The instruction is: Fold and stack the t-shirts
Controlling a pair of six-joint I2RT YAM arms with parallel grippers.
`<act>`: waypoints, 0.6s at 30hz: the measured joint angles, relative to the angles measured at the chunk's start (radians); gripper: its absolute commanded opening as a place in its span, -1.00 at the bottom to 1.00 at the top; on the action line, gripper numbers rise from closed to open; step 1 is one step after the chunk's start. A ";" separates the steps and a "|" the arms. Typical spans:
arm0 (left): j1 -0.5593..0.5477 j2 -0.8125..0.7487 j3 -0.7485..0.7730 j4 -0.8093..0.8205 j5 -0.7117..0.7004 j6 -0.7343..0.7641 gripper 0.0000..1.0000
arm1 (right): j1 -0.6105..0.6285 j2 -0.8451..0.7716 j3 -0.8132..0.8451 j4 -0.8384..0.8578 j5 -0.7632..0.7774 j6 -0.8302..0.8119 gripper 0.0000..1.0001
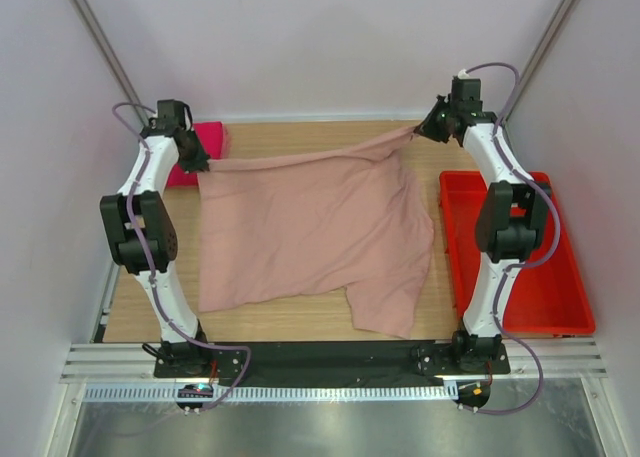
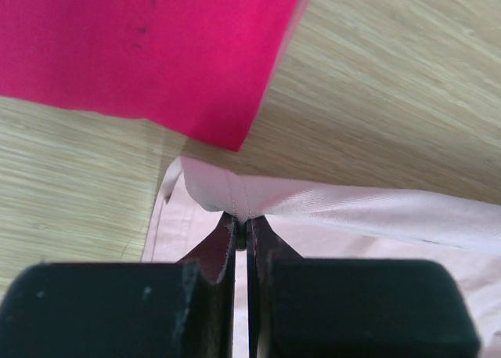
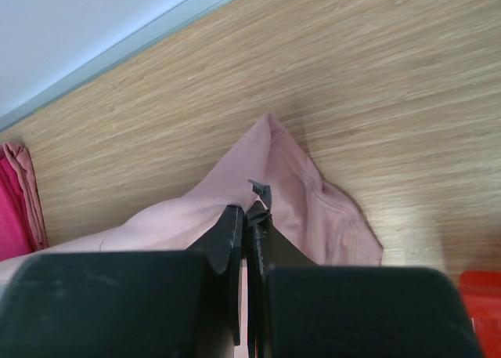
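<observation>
Top external view: pale shirt fills the mid of the worktop, mostly flat, its top edge pulled into a taut line between both hands and lifted a bit toward upper right. L hand at upper left of frame is clamped shut on the shirt's corner; R hand at upper right is shut on the opposite corner, cloth rising to it in a peak. Left wrist view confirms: jaws pressed together w/ a stitched hem pinched between, just below the magenta shirt, which fills the top of that frame. Right wrist view: jaws shut on a pinch of pale cloth, the rest draping down onto the wood. Magenta shirt sits in the upper left corner of the top view, partly behind the L arm; it looks like a compact flat bundle w/ a straight edge, so prob already folded, tho most of it is hidden. Red bin at right, beside the R arm, looks empty. Progress, as I judge it: approx halfway. One shirt apparently done; the pale one is only spread out, no fold in it yet. Left to do: fold it down, then stack it w/ the magenta one.
</observation>
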 measured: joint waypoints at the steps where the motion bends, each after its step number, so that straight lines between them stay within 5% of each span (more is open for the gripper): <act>1: 0.000 0.000 0.010 -0.003 0.007 0.001 -0.99 | 0.001 0.000 0.003 -0.008 0.000 0.001 -0.98; 18: 0.002 -0.069 -0.073 -0.153 0.001 0.005 -0.99 | 0.008 -0.115 -0.053 -0.221 -0.011 0.043 -0.98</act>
